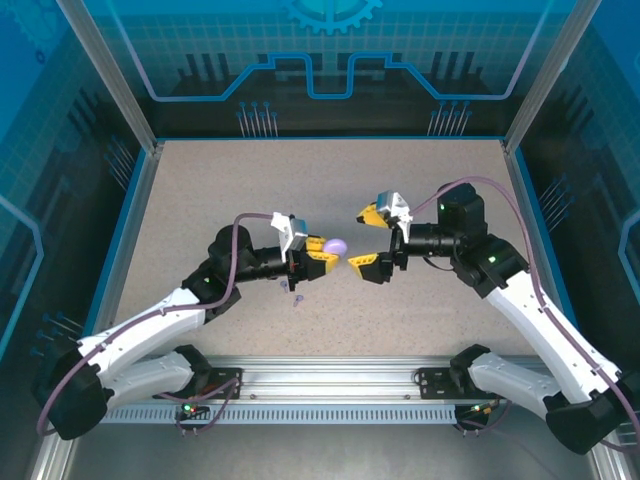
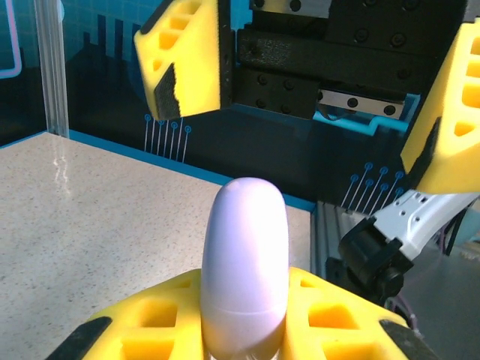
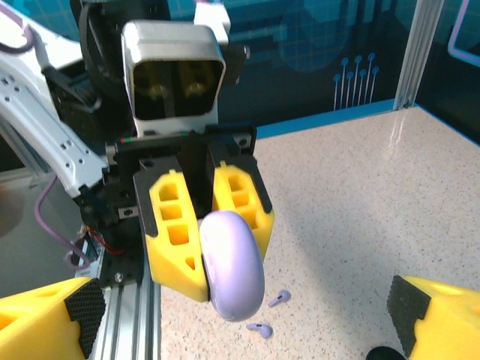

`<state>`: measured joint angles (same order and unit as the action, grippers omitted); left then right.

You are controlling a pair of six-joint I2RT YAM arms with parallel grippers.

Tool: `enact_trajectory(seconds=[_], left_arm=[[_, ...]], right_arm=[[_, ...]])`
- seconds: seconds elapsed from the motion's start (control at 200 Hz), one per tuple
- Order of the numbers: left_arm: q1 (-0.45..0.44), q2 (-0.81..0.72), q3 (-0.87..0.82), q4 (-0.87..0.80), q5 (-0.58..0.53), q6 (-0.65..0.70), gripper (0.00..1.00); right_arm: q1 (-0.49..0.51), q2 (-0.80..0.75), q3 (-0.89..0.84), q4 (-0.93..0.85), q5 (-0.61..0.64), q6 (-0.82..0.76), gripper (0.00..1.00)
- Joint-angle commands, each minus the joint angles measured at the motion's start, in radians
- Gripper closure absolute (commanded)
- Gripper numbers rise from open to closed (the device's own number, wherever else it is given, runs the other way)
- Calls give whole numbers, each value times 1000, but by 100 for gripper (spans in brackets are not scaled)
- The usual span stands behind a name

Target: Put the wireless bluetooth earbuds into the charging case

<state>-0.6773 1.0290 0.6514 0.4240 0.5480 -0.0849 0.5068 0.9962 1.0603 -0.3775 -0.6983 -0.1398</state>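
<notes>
Left gripper (image 3: 208, 221) is clamping the smooth lilac case (image 3: 232, 266); right gripper (image 1: 366, 240) is standing open. Earbuds (image 3: 279, 298) are likely light and slippery, so pinch stems.

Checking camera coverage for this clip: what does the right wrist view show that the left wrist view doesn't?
Right wrist, not left wrist: two tiny lilac stemmed earbuds lying on the speckled table. Left wrist, not right wrist: the right pincer head-on, jaws wide apart. Both: the smooth lilac oval charging case clamped between the left pincer's yellow fingers.
</notes>
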Motion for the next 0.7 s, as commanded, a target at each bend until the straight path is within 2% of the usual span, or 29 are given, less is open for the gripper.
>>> enact_trajectory(seconds=[0.0,0.695], left_arm=[[-7,-18,37,-68,17,111,83],[-13,0,62,-76,23,116,86]], right_arm=[[24,18,30,-48,33,-90,0],[61,138,90,-35,139,-92,3]])
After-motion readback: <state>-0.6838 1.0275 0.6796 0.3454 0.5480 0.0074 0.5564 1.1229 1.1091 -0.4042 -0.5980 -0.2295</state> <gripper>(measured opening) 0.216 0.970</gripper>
